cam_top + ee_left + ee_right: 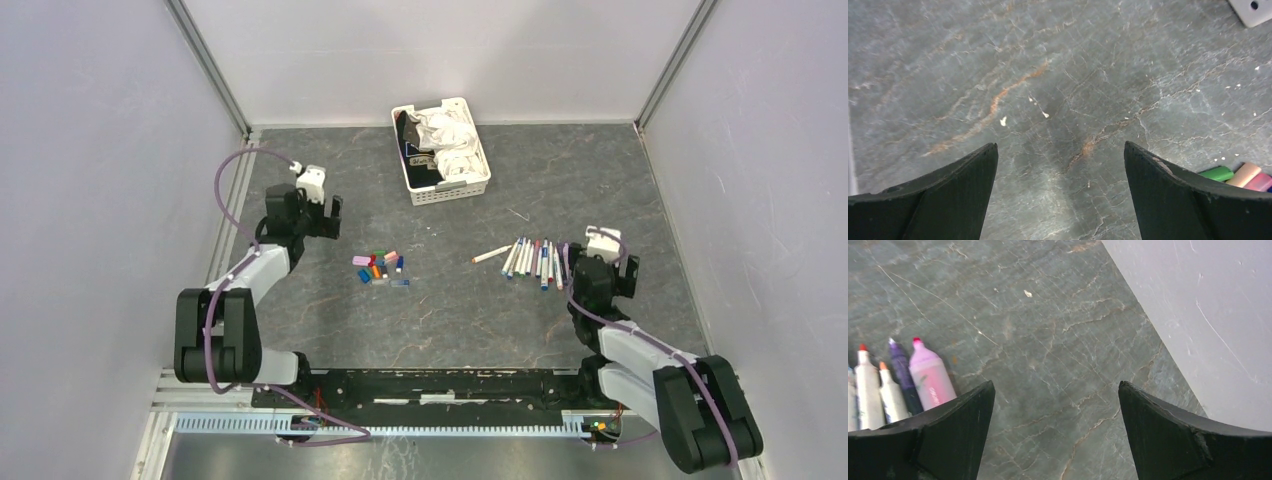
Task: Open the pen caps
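Your left claw is open and empty over bare worktop. Caps sit in a loose cluster just right of it. Pens lie in a row further right, tips exposed. Your right claw is open and empty beside them.

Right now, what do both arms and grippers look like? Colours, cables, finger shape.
Left arm and right arm match: black joint housings, pale grey links, a purple cable looped outside each, a white camera block at each wrist. Left gripper and right gripper have matte black wedge fingers tapering to tips; one left finger edge looks scuffed.
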Controlling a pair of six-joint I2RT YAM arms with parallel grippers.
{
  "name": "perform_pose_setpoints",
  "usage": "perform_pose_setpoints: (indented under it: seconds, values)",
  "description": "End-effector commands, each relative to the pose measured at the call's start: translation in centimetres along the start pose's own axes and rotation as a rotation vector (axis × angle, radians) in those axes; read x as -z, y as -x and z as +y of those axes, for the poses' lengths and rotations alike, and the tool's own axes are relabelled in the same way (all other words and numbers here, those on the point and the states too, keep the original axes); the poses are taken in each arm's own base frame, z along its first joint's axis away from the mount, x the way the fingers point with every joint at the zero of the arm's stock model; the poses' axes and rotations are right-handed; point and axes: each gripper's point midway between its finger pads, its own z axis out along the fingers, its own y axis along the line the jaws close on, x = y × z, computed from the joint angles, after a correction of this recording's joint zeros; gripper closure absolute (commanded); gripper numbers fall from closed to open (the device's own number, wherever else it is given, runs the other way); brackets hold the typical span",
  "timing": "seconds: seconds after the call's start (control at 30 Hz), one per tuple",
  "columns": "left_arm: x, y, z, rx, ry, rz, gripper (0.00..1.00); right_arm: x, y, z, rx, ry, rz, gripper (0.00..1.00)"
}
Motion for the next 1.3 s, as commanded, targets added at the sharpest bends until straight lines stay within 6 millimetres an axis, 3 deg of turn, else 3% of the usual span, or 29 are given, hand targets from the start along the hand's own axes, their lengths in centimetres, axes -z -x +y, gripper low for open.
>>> perform_pose_setpoints:
  seconds: [0.0,0.07,0.1,0.17,0.2,0.27,0.47,0.6,0.67,0.83,0.9,1.07,1.27]
  values:
    - [-1.2,1.3,-0.3,0.053,0.0,-0.167,0.0,0.0,1.5,-0.9,-0.088,-0.037,-0.162,0.02]
    - [-1.2,1.0,-0.4,0.059,0.005,-0.213,0.0,0.0,1.9,-0.9,-0.099,-0.035,-0.2,0.02]
    - [-1.2,0.8,-0.5,0.072,0.007,-0.227,0.0,0.2,0.7,-0.9,-0.082,-0.026,-0.188,0.02]
    - [-1.2,0.7,-0.8,0.096,-0.005,-0.239,0.0,0.2,0.8,-0.6,-0.086,-0.005,-0.208,0.02]
    - [-1.1,0.6,0.1,0.121,0.019,-0.252,0.0,0.2,1.0,-0.4,-0.086,0.007,-0.221,0.02]
    - [-0.9,0.5,0.1,0.139,0.021,-0.28,0.0,0.3,1.3,-0.3,-0.08,0.015,-0.238,0.02]
    - [-0.4,-1.6,-0.6,0.13,0.028,-0.355,0.0,0.6,2.0,-0.4,-0.095,0.03,-0.296,0.02]
    - [1.2,-2.5,-1.2,0.1,0.033,-0.449,0.0,0.9,2.1,0.3,-0.076,0.077,-0.32,0.03]
    - [2.0,-2.2,-1.6,0.09,0.028,-0.509,0.0,1.3,2.5,0.5,-0.062,0.106,-0.353,0.03]
    - [1.7,-2.5,-1.7,0.086,0.026,-0.486,0.0,3.2,2.3,0.8,-0.041,0.205,-0.43,0.02]
    - [1.4,-2.5,-1.6,0.085,0.024,-0.471,0.0,3.6,3.6,0.6,-0.048,0.201,-0.481,0.02]
    - [0.6,-2.6,-1.5,0.102,0.013,-0.439,0.0,0.1,1.9,2.0,-0.068,0.196,-0.318,0.02]
    - [0.8,-2.4,-1.5,0.103,0.017,-0.45,0.0,0.0,2.0,1.8,-0.074,0.197,-0.324,0.02]
